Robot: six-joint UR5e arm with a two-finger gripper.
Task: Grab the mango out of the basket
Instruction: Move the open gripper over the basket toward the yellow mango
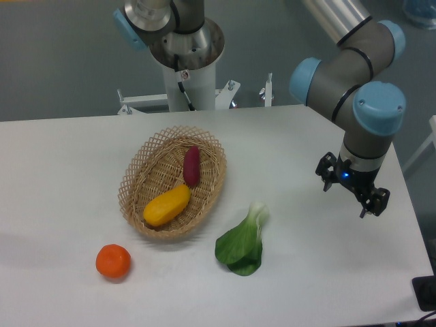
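Grey tubular arm (354, 68) with light-blue joint caps; black two-finger gripper (349, 196) (small blue light glowing).

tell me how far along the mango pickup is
Nothing looks done yet: the mango lies in the basket beside the purple sweet potato. Nothing is in hand: the tool hangs open and empty over bare table, well to the right of the basket. Left: reach over, descend, grip the mango and lift it out.

A robotics laboratory was the setting, where a grey-and-blue industrial arm (354, 82) bolted to a metal pedestal (187, 75) stood at a plain white table (54, 177) laid with test produce, against a bare grey floor (61, 61)
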